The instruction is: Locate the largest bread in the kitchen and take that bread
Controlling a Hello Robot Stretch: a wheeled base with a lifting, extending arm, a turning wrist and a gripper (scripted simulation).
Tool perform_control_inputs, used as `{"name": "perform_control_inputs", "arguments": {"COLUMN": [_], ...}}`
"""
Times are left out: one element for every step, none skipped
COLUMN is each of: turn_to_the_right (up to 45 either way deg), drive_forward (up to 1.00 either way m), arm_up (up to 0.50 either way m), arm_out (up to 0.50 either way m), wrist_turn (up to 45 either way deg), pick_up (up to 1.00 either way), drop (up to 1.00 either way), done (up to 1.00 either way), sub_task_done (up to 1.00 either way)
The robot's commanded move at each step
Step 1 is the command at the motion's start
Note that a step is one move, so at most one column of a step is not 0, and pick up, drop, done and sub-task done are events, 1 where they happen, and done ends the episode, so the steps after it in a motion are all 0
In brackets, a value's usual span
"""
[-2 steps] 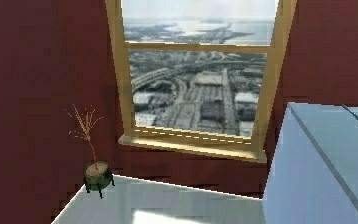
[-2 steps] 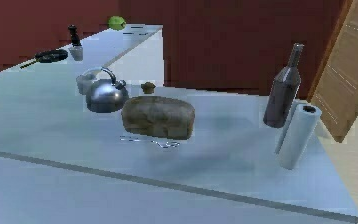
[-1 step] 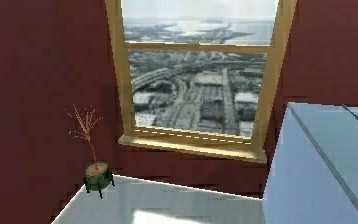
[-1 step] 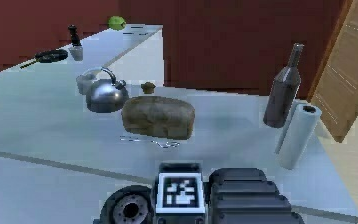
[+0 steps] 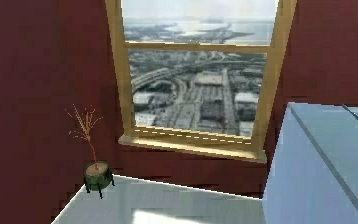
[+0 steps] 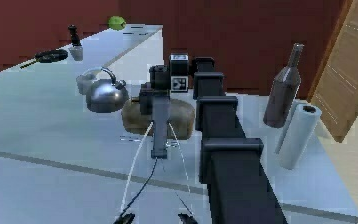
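Dark arm bar (image 6: 229, 175) nearest; gripper (image 6: 157, 212) in front of brown bread loaf (image 6: 134, 120) lying on table (image 6: 47, 135) beside kettle (image 6: 105, 93). Gripper state, and any hold: open, holding nothing. Bread apparently located; taking remains.

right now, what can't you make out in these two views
Brown loaf, arm side view: the dark body above the fingers covers its middle, so its full size is hidden.
Green thing at the counter's far end, arm side view: too small to name.
Pale block, forward view: cut off by the right and bottom edges.
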Motion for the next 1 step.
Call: {"name": "perform_control_inputs", "arguments": {"turn_to_the_right": [0.0], "drive_forward": [0.0], "arm_up": [0.0], "arm_out": [0.0], "wrist_turn": [45.0], "pick_up": [0.0], "drop": [0.0], "done": [0.0], "sub_task_done": [0.0]}}
